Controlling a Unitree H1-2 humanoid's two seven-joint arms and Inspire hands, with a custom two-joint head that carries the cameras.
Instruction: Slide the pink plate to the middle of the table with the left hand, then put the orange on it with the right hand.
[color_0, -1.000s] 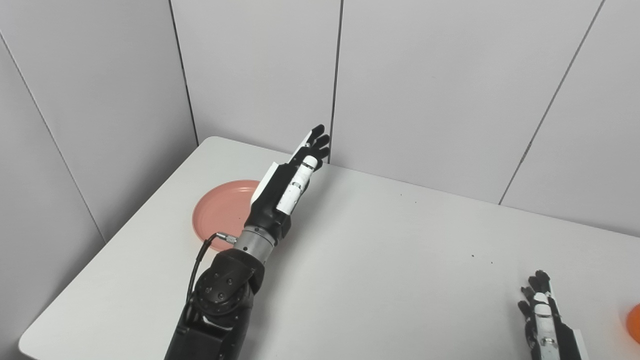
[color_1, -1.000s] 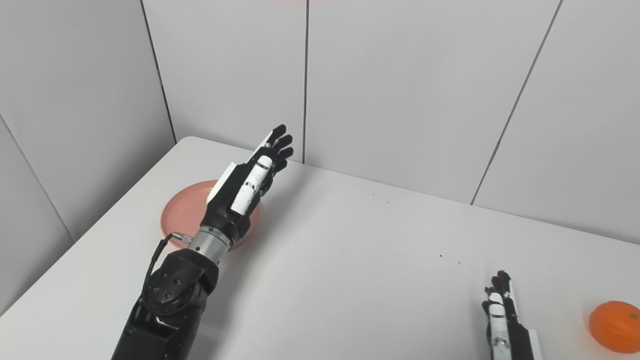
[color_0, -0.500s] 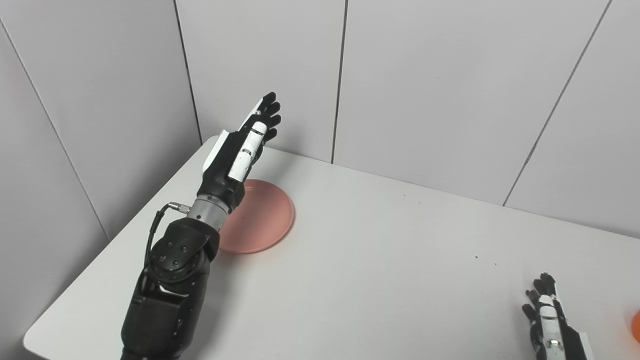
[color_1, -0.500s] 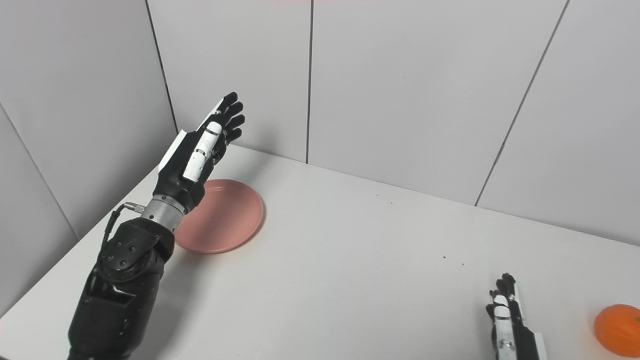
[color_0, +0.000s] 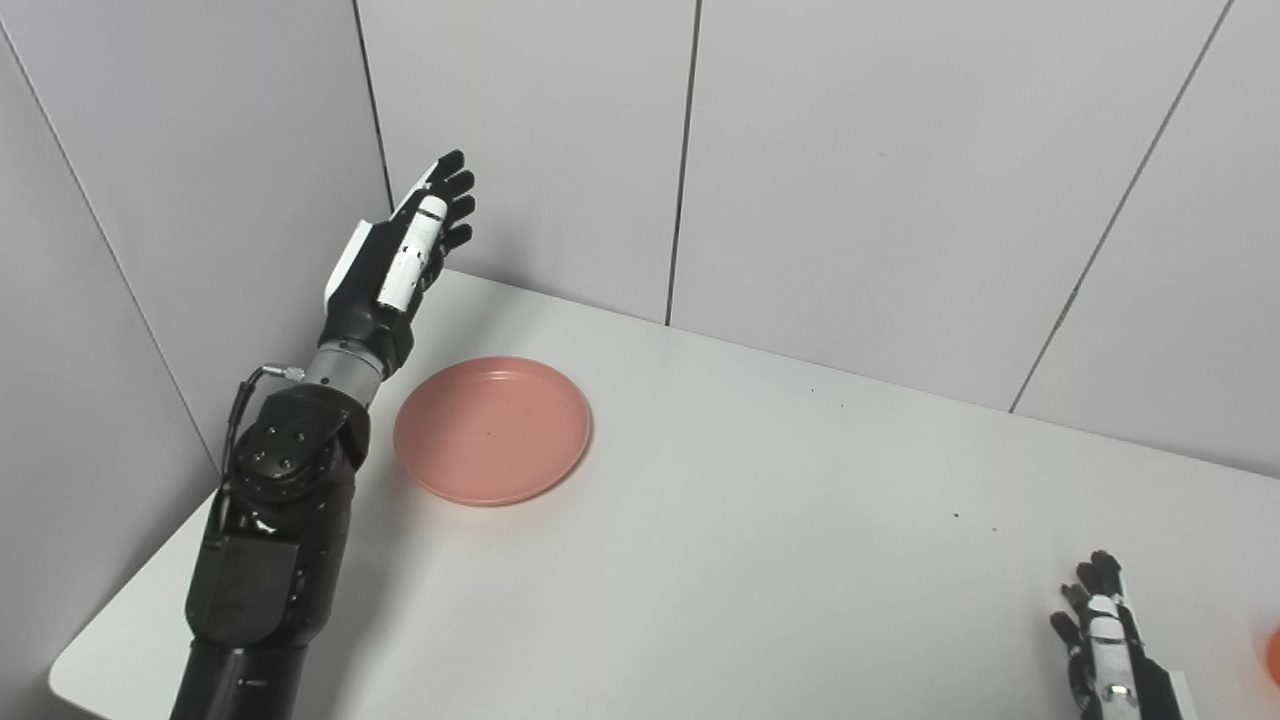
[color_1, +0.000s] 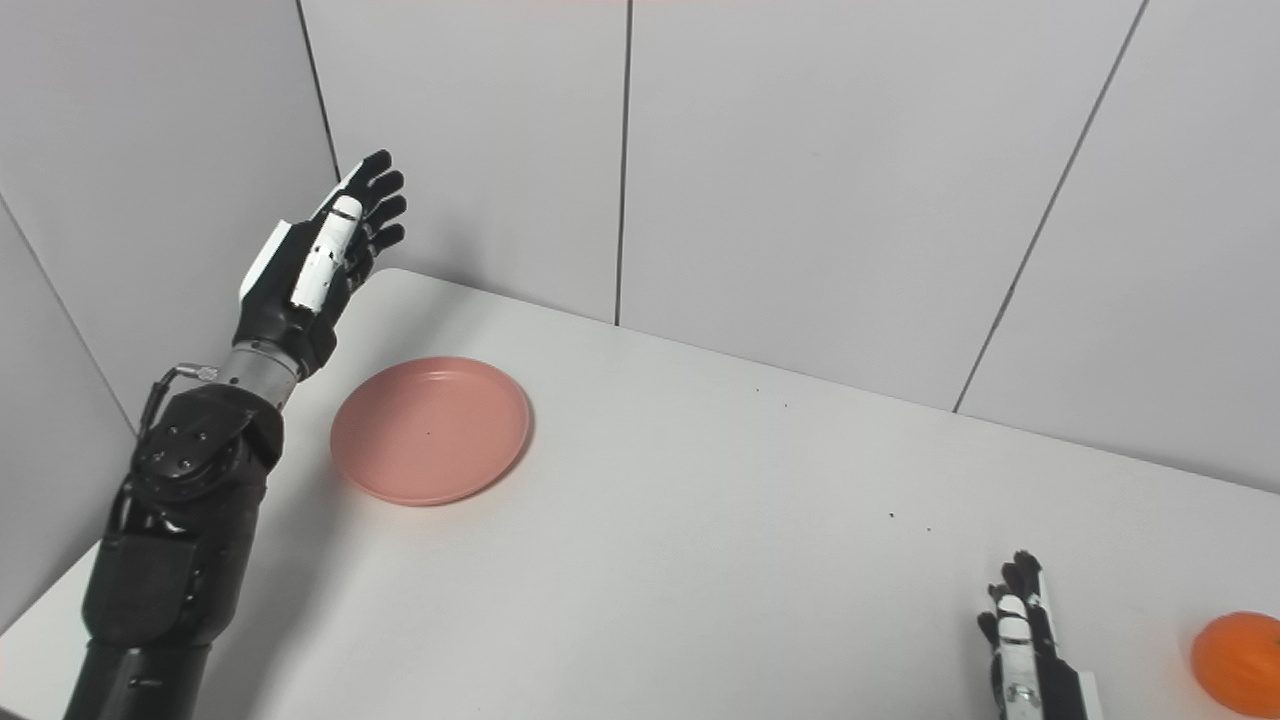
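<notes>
Plate (color_0: 492, 430), pink and round with no long axis, lies flat, face up, on the bench (color_0: 760, 560) toward its left far corner. Left hand (color_0: 400, 262) is raised left of the plate, fingers apart, empty. Right hand (color_1: 1022, 650) is open, well right of the plate; the orange (color_1: 1236, 662) is beyond it.

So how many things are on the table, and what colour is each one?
Pink: 1, the plate
Orange: 1, the orange
Total: 2
</notes>
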